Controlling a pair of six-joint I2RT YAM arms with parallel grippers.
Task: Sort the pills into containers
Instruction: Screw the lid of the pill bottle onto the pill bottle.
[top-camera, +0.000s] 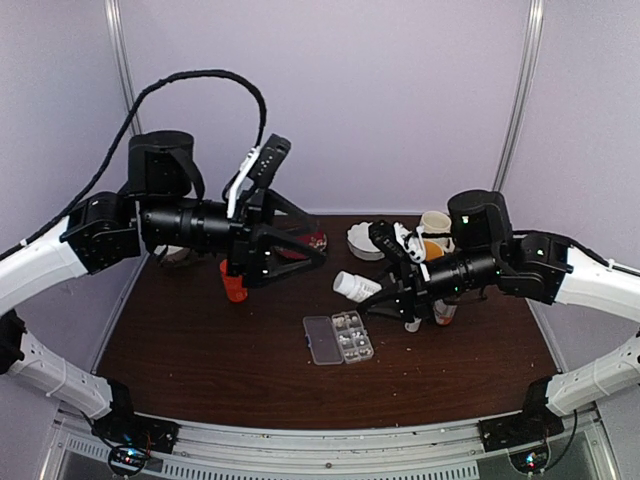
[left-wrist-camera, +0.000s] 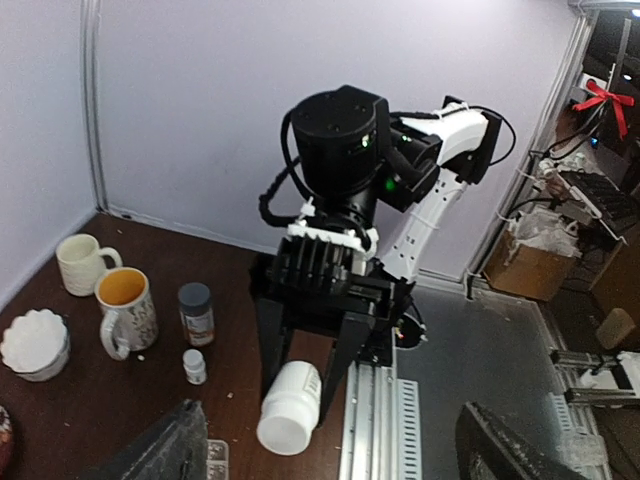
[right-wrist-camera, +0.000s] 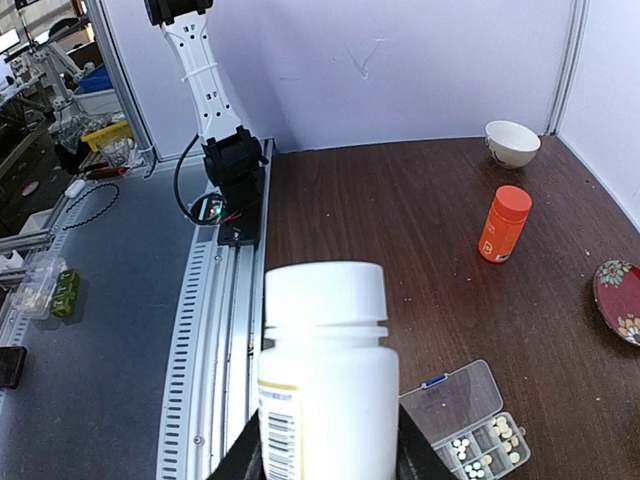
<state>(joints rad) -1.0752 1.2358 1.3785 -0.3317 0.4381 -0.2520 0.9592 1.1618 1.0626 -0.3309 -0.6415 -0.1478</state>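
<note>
The clear pill box (top-camera: 338, 338) lies open at the table's middle front, lid flat to the left. Whitish pills (right-wrist-camera: 481, 450) lie in its containers (right-wrist-camera: 492, 442). My right gripper (top-camera: 374, 284) is shut on a capped white bottle (right-wrist-camera: 325, 370), held on its side above the table just behind the box (right-wrist-camera: 455, 400). The left wrist view shows that same bottle (left-wrist-camera: 290, 408) between the right arm's fingers. My left gripper (top-camera: 315, 246) hovers open over the back left, nothing between its fingers (left-wrist-camera: 160, 450).
An orange bottle (top-camera: 233, 283) stands under the left gripper, a patterned plate (right-wrist-camera: 620, 300) and a white bowl (right-wrist-camera: 512, 143) near it. At back right are two mugs (left-wrist-camera: 80, 263) (left-wrist-camera: 125, 310), a scalloped bowl (left-wrist-camera: 35, 343), a dark-capped bottle (left-wrist-camera: 196, 313) and a small white bottle (left-wrist-camera: 194, 366).
</note>
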